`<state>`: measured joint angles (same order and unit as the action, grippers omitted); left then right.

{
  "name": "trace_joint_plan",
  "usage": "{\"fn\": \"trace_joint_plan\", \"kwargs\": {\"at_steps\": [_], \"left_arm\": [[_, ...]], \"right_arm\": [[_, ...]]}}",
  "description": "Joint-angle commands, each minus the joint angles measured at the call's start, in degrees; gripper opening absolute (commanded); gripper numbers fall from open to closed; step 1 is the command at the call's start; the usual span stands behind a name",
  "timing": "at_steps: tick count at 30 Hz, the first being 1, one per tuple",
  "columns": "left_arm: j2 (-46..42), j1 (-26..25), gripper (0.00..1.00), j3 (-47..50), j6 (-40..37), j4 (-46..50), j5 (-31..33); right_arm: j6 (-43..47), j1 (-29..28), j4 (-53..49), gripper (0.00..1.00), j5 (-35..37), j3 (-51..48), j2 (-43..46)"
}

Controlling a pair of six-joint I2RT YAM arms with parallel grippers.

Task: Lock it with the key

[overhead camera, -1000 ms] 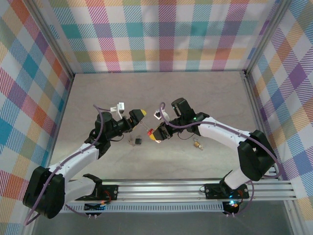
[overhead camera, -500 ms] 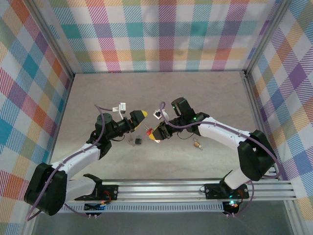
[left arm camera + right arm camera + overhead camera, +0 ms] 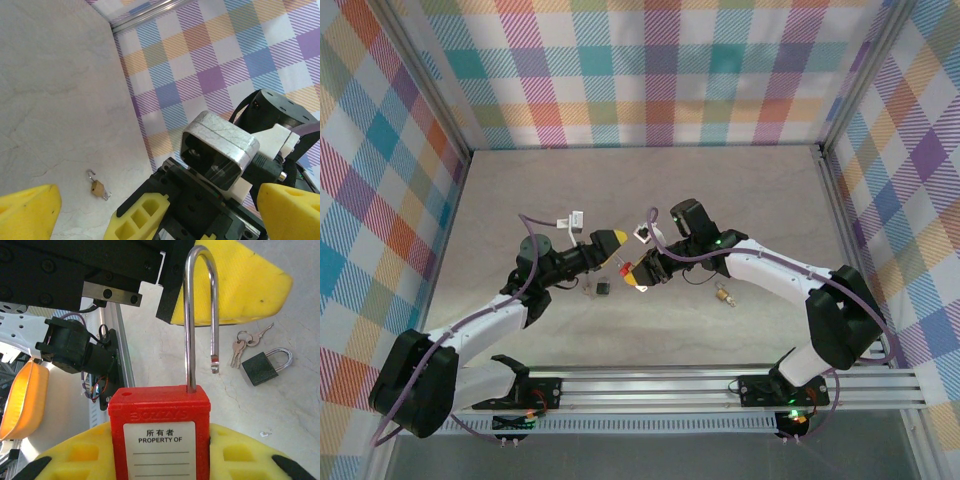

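Plaid walls ring a pale grey bench. The left tool, pads wide apart, hovers, probably to push a shackle shut. Near it on the bench lie the key bunch (untouched) and a black padlock. The right tool clamps a red padlock upright, shackle sprung open. A brass padlock lies farther right. Three padlocks, one key bunch.

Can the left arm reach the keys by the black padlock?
Probably yes. The left pincer is open and empty, and the keys lie uncovered on the table beside the black padlock. The right pincer, holding the red padlock, crowds that spot.
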<state>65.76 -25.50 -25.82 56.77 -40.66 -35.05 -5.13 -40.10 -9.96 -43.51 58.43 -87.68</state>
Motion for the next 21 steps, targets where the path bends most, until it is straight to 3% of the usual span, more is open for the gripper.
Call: {"fn": "trace_joint_plan", "kwargs": {"at_steps": [1,11,14,21], "left_arm": [[-2.32,-0.43,0.98,0.69,-2.37,-0.79,-1.01],[-9.11,-0.43,0.9,1.37,-8.74,10.15,1.85],[-10.51,-0.43,0.82,1.99,-9.84,11.33,2.52],[-10.91,-0.43,0.75,2.23,-11.44,13.34,2.54]], "right_arm": [[0.29,-0.16,0.42,0.0,-0.36,0.55,-0.56],[0.42,-0.2,0.2,0.0,-0.18,0.56,-0.48],[0.29,-0.17,0.2,0.0,-0.28,0.54,-0.43],[0.29,-0.16,0.22,0.0,-0.35,0.54,-0.3]]}}
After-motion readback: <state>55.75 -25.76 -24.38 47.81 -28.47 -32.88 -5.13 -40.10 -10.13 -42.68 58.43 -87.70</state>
